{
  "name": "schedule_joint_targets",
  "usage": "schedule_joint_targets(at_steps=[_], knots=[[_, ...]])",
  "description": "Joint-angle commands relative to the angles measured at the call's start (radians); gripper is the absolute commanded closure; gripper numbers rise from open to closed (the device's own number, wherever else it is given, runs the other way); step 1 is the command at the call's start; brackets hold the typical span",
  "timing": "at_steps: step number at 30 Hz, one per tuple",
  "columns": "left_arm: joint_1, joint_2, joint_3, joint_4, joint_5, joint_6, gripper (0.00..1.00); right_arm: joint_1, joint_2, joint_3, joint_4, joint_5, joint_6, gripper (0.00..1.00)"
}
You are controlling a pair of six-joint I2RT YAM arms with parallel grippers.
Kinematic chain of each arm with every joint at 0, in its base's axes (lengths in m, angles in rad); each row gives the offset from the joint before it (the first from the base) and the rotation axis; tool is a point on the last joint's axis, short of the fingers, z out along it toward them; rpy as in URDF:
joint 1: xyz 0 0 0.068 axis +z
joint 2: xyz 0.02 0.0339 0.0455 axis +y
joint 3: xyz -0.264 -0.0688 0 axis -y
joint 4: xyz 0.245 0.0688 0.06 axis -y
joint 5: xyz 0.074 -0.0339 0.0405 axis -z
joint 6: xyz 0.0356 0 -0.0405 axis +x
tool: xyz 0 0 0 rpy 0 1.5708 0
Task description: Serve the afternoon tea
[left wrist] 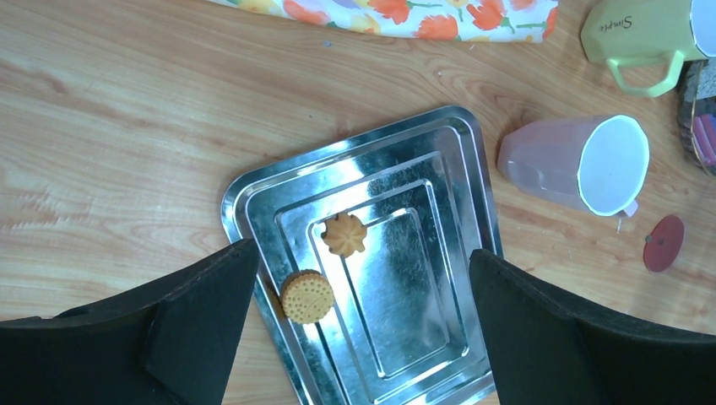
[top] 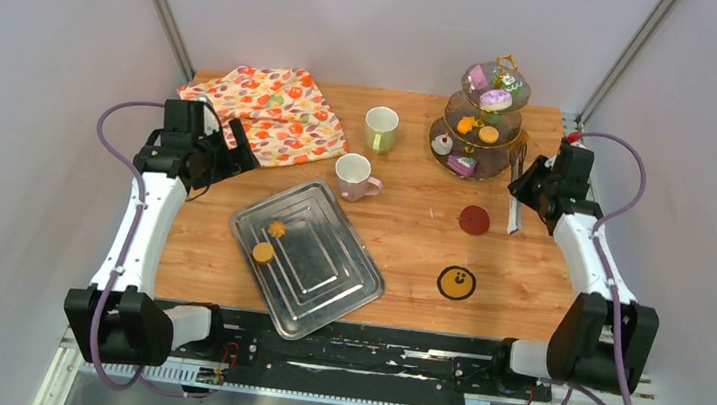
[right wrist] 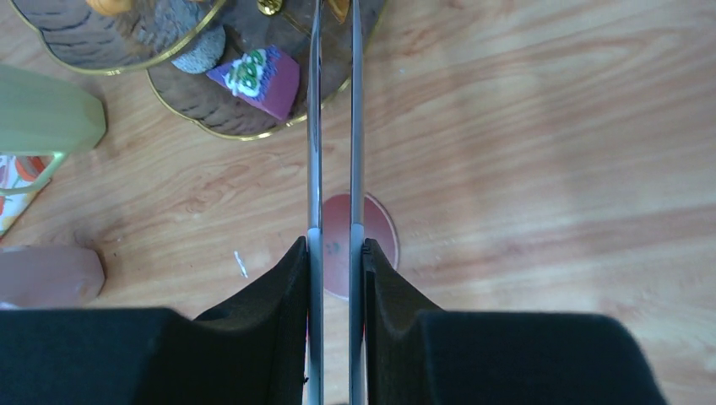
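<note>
A three-tier stand (top: 514,135) at the back right holds a pink-iced donut (top: 495,99), purple and green cakes, orange cookies (top: 488,134) and a purple slice (right wrist: 257,78). A metal tray (top: 326,280) holds a flower cookie (left wrist: 344,234) and a round cookie (left wrist: 306,296). The pink mug (top: 353,176) and pale-green mug (top: 380,129) stand behind the tray. My left gripper (left wrist: 361,251) is open and empty, near the tray's back-left corner. My right gripper (right wrist: 335,249) is shut on the long metal tongs (right wrist: 315,126), whose tips reach the stand's lowest tier.
The orange floral cloth (top: 268,113) lies at the back left, beside my left gripper (top: 231,152). A red coaster (top: 474,220) lies left of the tongs. A yellow and black coaster (top: 456,282) lies near the front right.
</note>
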Motion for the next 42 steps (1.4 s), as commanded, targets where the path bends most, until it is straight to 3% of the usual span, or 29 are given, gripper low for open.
schedule_joint_targets(at_steps=[1, 10, 17, 24, 30, 34, 42], knots=[[-0.005, 0.014, 0.016, 0.036, 0.008, 0.001, 0.00, -0.015, 0.103, 0.088, 0.150, -0.091, 0.021, 0.99], [-0.005, 0.026, 0.023, 0.040, -0.006, 0.007, 0.00, -0.014, 0.368, 0.209, 0.194, -0.211, 0.004, 0.99], [-0.004, 0.030, 0.025, 0.039, -0.016, 0.008, 0.00, -0.014, 0.459, 0.248, 0.228, -0.244, -0.025, 0.99], [-0.005, 0.024, 0.018, 0.039, -0.021, 0.006, 0.00, -0.014, 0.526, 0.279, 0.251, -0.300, -0.038, 0.91], [-0.005, 0.018, 0.022, 0.030, -0.030, 0.010, 0.00, -0.014, 0.500, 0.254, 0.244, -0.275, -0.023, 0.73], [-0.006, 0.017, 0.021, 0.029, -0.026, 0.011, 0.00, -0.015, 0.450, 0.231, 0.227, -0.241, -0.026, 0.67], [-0.005, 0.000, 0.013, 0.027, -0.025, 0.011, 0.00, -0.020, 0.369, 0.193, 0.181, -0.197, -0.043, 0.65]])
